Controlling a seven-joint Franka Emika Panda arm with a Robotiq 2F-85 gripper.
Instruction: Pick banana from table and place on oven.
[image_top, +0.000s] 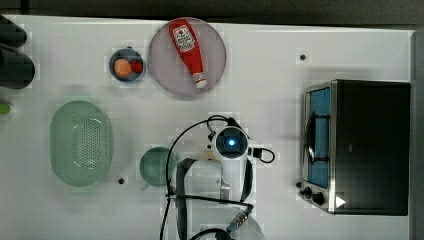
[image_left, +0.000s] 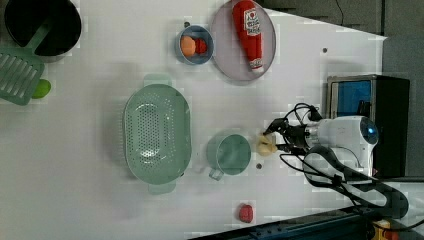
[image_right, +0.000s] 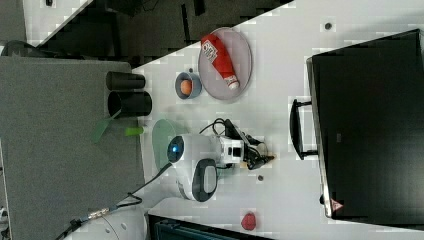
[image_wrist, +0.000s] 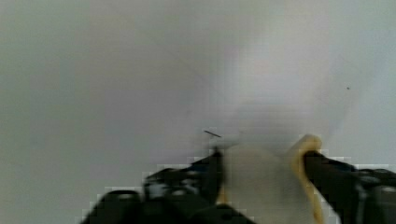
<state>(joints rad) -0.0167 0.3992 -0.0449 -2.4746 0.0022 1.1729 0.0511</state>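
Pale-yellow, lumpy, curved toy banana sits right between the black fingers of the end effector, one either side and set apart around it, not visibly clamped yet. It lies on the flat white tabletop, just beside the green cup in the left view. To do this well: close squarely across the fruit's middle, get a firm hold, then lift straight up before swinging anywhere. Farther off waits the boxy silver-framed toaster oven with its bare black top.
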